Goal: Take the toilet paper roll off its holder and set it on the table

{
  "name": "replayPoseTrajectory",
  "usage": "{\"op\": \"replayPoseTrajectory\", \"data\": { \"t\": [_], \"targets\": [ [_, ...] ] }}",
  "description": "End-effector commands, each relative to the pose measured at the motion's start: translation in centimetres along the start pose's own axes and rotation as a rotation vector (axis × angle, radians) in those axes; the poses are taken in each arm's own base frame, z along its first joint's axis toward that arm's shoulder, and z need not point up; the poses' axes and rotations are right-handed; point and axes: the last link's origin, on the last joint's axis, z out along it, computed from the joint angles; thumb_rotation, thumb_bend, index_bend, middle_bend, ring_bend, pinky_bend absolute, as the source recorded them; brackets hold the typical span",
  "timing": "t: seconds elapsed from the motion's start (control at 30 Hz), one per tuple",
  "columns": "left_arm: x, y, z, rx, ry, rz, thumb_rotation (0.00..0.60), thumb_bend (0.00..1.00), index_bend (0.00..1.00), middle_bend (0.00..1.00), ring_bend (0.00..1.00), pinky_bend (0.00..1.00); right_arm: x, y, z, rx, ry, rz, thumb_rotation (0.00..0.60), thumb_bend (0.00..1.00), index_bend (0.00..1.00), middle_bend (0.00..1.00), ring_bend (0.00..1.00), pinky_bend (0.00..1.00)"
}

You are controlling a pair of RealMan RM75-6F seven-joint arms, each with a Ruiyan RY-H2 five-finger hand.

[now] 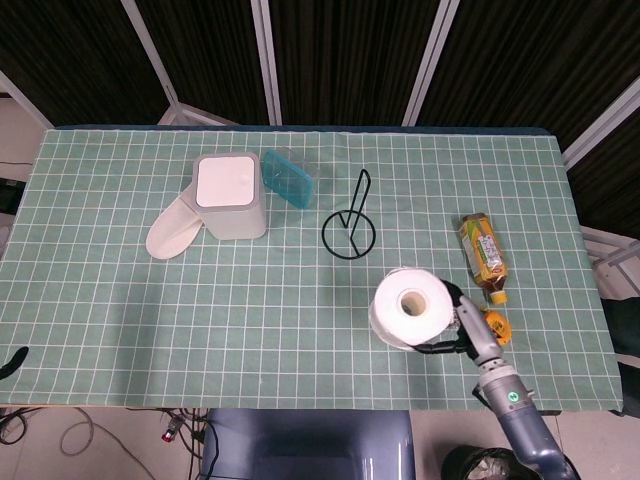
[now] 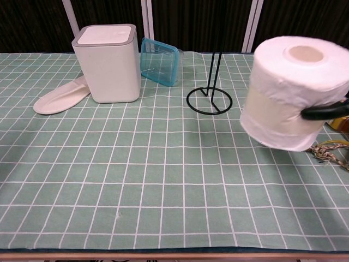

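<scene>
Roll lifted clear of its holder.
Right hand point(image 1: 462, 328) fingers point(image 2: 326, 111) clamp the toilet paper roll point(image 1: 407, 307) above the tabletop point(image 1: 250, 310), lower right of the empty holder point(image 1: 349, 220).
</scene>
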Motion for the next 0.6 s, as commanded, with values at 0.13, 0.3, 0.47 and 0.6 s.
{"op": "replayPoseTrajectory", "data": {
  "t": [0.13, 0.3, 0.47, 0.6],
  "targets": [
    [0.1, -0.2, 0.0, 0.004, 0.003, -0.005, 0.6, 0.18, 0.04, 0.0, 0.0, 0.02, -5.3, 1.0, 3.6, 0.03, -0.055, 0.028, 0.6, 0.0, 0.28, 0.26, 0.24, 0.03],
    [0.1, -0.3, 0.1, 0.008, 0.002, -0.008, 0.6, 0.18, 0.04, 0.0, 0.0, 0.02, -6.9, 0.8, 6.2, 0.022, -0.05, 0.05, 0.6, 0.0, 0.28, 0.26, 0.24, 0.03],
    [0.1, -0.2, 0.1, 0.004, 0.001, -0.005, 0.6, 0.18, 0.04, 0.0, 0.0, 0.02, -8.7, 0.6, 8.0, 0.02, -0.054, 0.023, 0.6, 0.0, 0.28, 0.26, 0.24, 0.02],
    [0.2, -0.3, 0.1, 0.009, 0.006, -0.009, 0.6, 0.18, 0.04, 0.0, 0.0, 0.02, -10.0, 0.5, 9.4, 0.007, -0.061, 0.01, 0.6, 0.0, 0.28, 0.26, 0.23, 0.01]
  ]
}}
